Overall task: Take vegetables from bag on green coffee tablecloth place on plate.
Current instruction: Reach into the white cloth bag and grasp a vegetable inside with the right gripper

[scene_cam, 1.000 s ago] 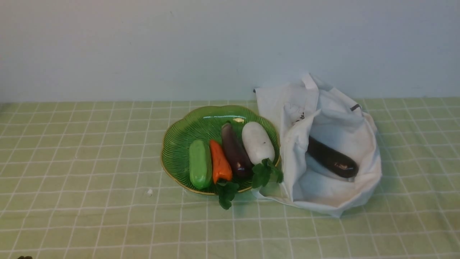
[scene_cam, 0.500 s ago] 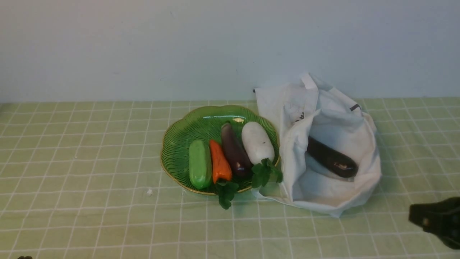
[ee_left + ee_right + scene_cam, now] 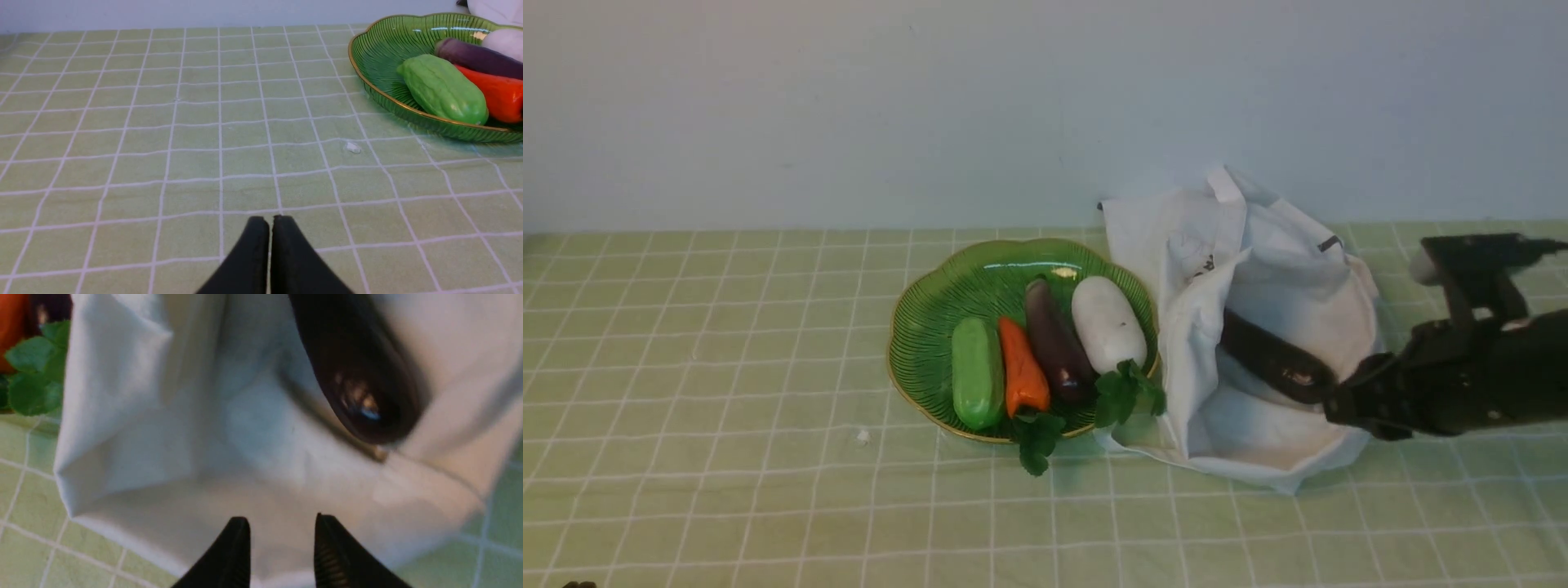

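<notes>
A dark purple-black eggplant [image 3: 1270, 357] lies inside the open white bag [image 3: 1282, 278] on the green checked tablecloth [image 3: 727, 367]. My right gripper [image 3: 1335, 404] reaches in from the right, its tips at the bag's rim close to the eggplant's near end. In the right wrist view the gripper [image 3: 280, 520] is open and empty over the bag cloth [image 3: 163, 437], with the eggplant [image 3: 359, 375] just ahead. The green plate [image 3: 915, 327] stands left of the bag. My left gripper [image 3: 269, 220] is shut and empty, low over the cloth, well away from the plate [image 3: 380, 45].
The plate holds a green gourd [image 3: 978, 371], an orange pepper [image 3: 1021, 371], a purple eggplant [image 3: 1055, 343] and a white radish [image 3: 1107, 322]. Green leaves [image 3: 1123, 392] hang over its front rim. A small white crumb [image 3: 862, 437] lies on the cloth. A wall is behind.
My right arm came into view from the lower right and moved up and left to the bag's right rim beside the eggplant. Nothing else moved.
</notes>
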Available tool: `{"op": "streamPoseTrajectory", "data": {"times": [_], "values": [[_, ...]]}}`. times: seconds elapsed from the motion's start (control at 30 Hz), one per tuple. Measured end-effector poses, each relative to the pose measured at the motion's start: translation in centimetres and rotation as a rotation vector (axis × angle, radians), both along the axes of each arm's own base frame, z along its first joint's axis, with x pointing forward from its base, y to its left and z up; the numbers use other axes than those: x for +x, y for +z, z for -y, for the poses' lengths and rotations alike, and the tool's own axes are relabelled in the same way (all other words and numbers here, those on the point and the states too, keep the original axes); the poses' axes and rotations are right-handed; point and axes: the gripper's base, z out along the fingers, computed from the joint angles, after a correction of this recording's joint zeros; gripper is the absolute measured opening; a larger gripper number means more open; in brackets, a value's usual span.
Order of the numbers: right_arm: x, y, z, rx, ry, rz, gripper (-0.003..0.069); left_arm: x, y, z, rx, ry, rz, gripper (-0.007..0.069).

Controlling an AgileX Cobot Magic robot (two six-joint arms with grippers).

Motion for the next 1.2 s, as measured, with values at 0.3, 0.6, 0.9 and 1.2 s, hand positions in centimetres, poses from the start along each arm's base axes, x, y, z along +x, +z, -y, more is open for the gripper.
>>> {"op": "streamPoseTrajectory", "data": {"times": [0.3,0.6,0.9,1.2], "values": [[3.2,-1.4,-1.2,-0.127,0.064,0.122,0.0503,0.0,0.0,0.0,0.0,0.0,0.0,-0.0004],[5.6,-5.4,-0.5,-0.215,-0.04,0.162,0.0564,0.0,0.0,0.0,0.0,0.0,0.0,-0.0004],[6.0,-8.5,-0.5,-0.235,-0.04,0.085,0.0552,0.0,0.0,0.0,0.0,0.0,0.0,-0.0004],[6.4,-7.2,-1.4,-0.176,0.017,0.041,0.0377,0.0,0.0,0.0,0.0,0.0,0.0,-0.0004]]}}
